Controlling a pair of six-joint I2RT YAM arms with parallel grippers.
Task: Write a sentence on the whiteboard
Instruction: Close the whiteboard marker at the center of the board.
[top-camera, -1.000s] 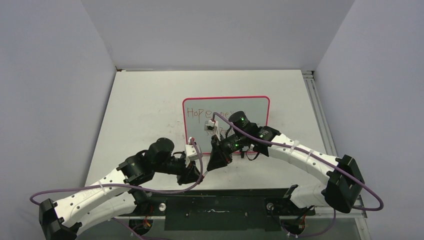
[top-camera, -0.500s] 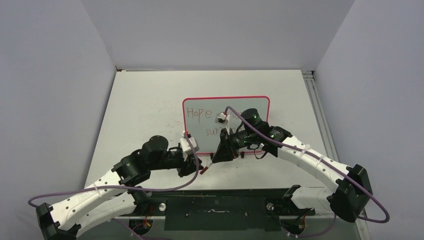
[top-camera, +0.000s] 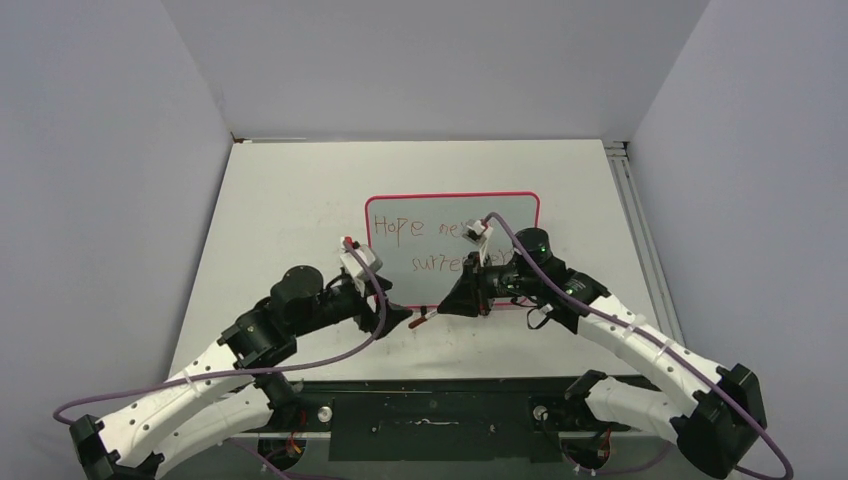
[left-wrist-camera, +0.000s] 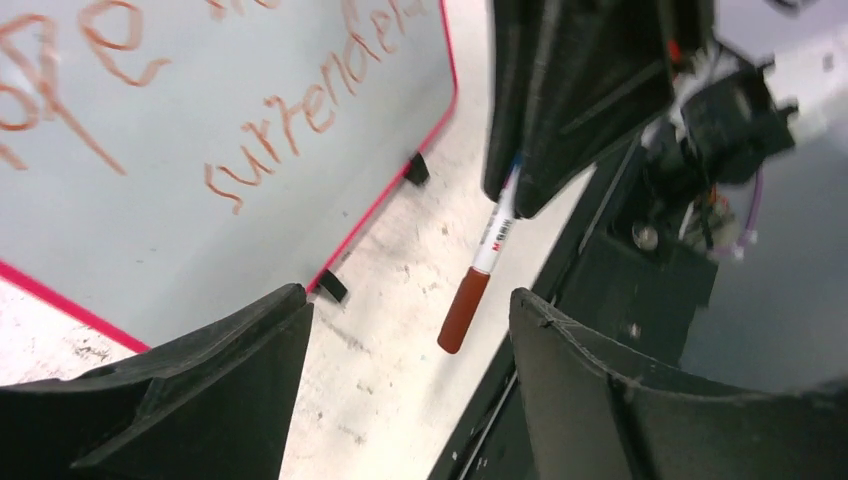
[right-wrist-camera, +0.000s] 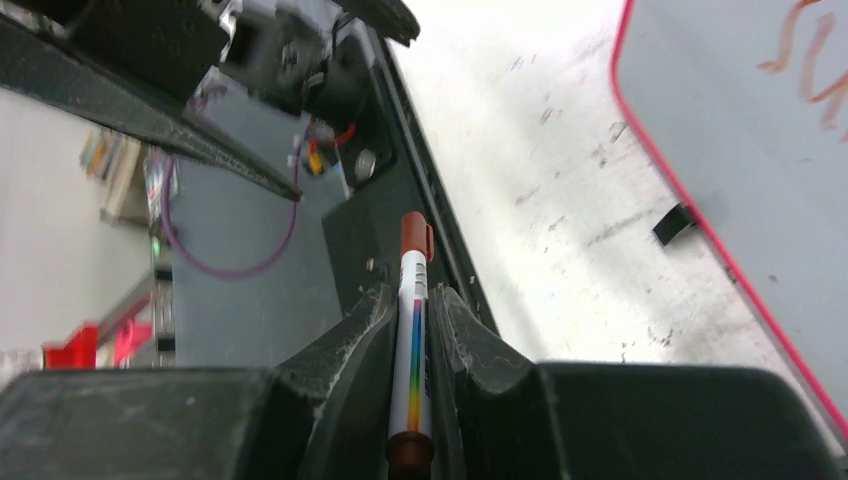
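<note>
From above, the left jaws have spread and backed off the marker (top-camera: 424, 319). The right jaws keep it clamped, the whiteboard (top-camera: 520, 215) just beyond them, its sentence (top-camera: 405, 228) now less covered. Left wrist: capped end hangs free between the open jaws. Right wrist: marker pinched tight — scuffed bench (right-wrist-camera: 540, 130) ahead.
</note>
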